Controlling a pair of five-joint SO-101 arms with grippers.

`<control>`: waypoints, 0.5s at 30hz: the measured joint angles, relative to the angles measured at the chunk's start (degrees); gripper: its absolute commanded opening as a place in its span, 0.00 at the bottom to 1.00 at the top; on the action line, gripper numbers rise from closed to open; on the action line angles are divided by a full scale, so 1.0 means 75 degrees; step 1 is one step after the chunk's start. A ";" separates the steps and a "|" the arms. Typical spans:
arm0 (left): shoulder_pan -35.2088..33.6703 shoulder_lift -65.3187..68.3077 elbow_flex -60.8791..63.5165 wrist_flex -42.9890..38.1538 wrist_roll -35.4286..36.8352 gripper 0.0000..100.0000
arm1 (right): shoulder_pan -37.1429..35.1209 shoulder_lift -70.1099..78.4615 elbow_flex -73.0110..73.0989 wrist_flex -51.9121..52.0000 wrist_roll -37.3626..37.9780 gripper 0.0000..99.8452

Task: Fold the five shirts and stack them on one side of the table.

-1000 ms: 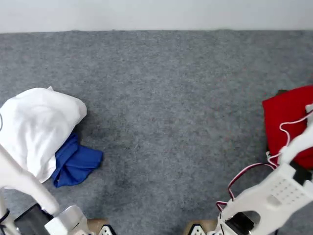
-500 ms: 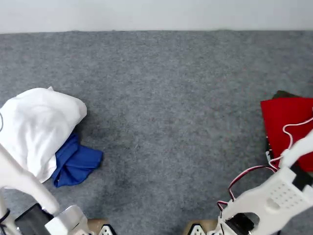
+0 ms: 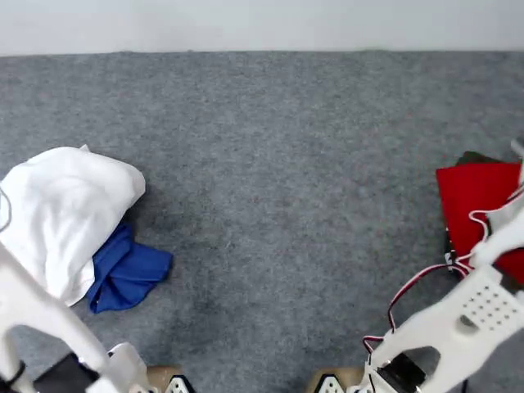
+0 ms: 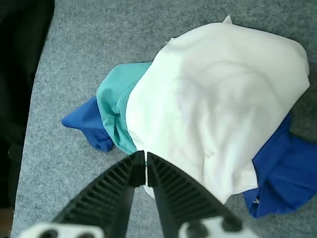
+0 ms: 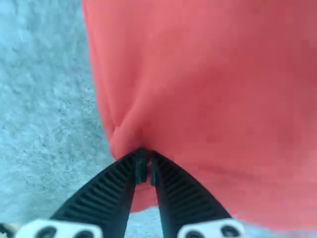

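**Jaws closed at both ends of the table: one on red cloth, one above the white heap**

Jaws of the right gripper [image 5: 145,166] are pressed together on a pinch of the red shirt [image 5: 213,89]. The cloth puckers into a small ridge that runs straight into the tips. Beyond the tips the red fabric lies smooth and flat, and the grey table [image 3: 286,164] shows to one side of them.

Jaws of the left gripper [image 4: 146,166] are likewise closed to a hairline. Their tips hover well above the near hem of the white shirt [image 4: 218,99]. A sliver of white shows just behind the tips, but no cloth is caught between them.

The white shirt spreads away below these tips as a rumpled mound on top of the heap. A teal shirt [image 4: 116,106] pokes out from beneath it close beside the jaws in the wrist view. The blue shirt [image 4: 282,173] lies under both and shows on either side of the heap.

In the high view the right arm and its red and white cable [image 3: 426,282] cover the near part of the red shirt, and the picture's edge cuts its outer side. What shows is a squared, folded block with straight edges parallel to the table's. Its long axis cannot be judged. A strip of dark cloth [image 3: 473,157] peeks out at its far edge. The white mound has no clear direction. A dark shape [image 4: 20,59] beside the heap is too dim to identify.
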 measured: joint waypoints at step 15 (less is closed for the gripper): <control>0.0035 -0.1805 0.1911 0.0000 -0.0375 0.02 | -0.0023 -0.2145 0.0000 0.0035 0.0000 0.01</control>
